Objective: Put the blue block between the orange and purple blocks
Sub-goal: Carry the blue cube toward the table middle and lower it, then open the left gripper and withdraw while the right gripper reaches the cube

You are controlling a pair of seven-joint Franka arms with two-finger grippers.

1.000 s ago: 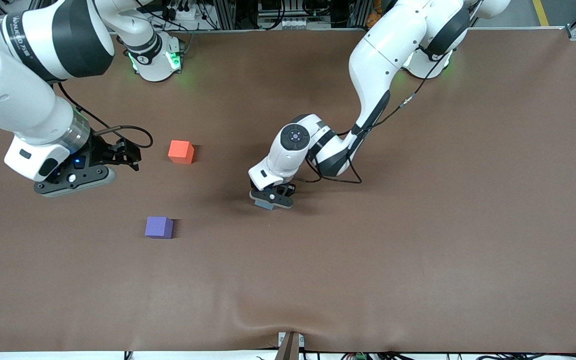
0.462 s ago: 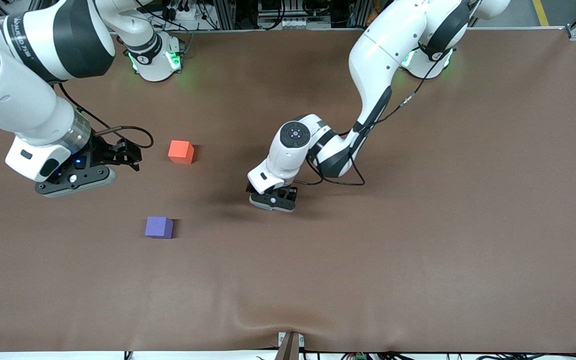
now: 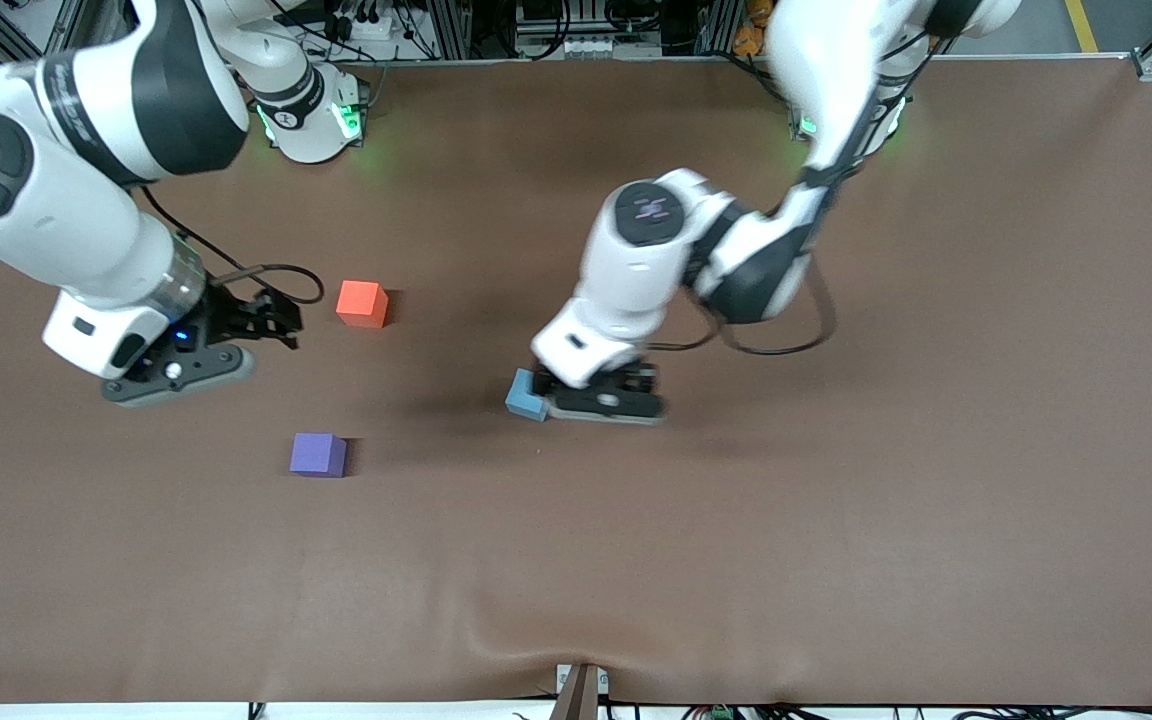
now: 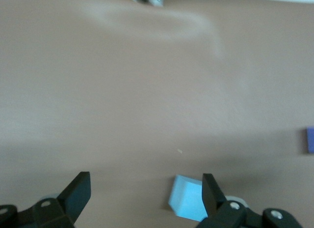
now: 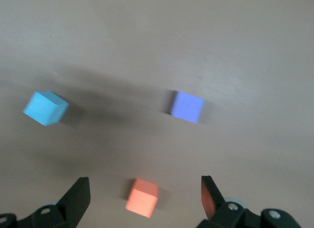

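The blue block (image 3: 526,395) lies on the brown table near the middle. My left gripper (image 3: 601,403) is open high above the table, toward the left arm's end. In the left wrist view the block (image 4: 189,198) sits close by one finger (image 4: 212,191), off the middle of my open left gripper (image 4: 146,181). The orange block (image 3: 361,303) and the purple block (image 3: 317,454) stand apart toward the right arm's end, the purple one nearer the front camera. My right gripper (image 3: 181,370) is open and empty high above them. In the right wrist view my gripper (image 5: 145,186) faces the orange (image 5: 143,197), purple (image 5: 187,106) and blue (image 5: 45,108) blocks.
The brown mat (image 3: 836,480) has a raised wrinkle at its front edge (image 3: 576,650). The purple block's edge also shows in the left wrist view (image 4: 310,139).
My left arm has swung toward its own end, uncovering the blue block, which now lies well below the open gripper. My right arm has shifted slightly toward the middle.
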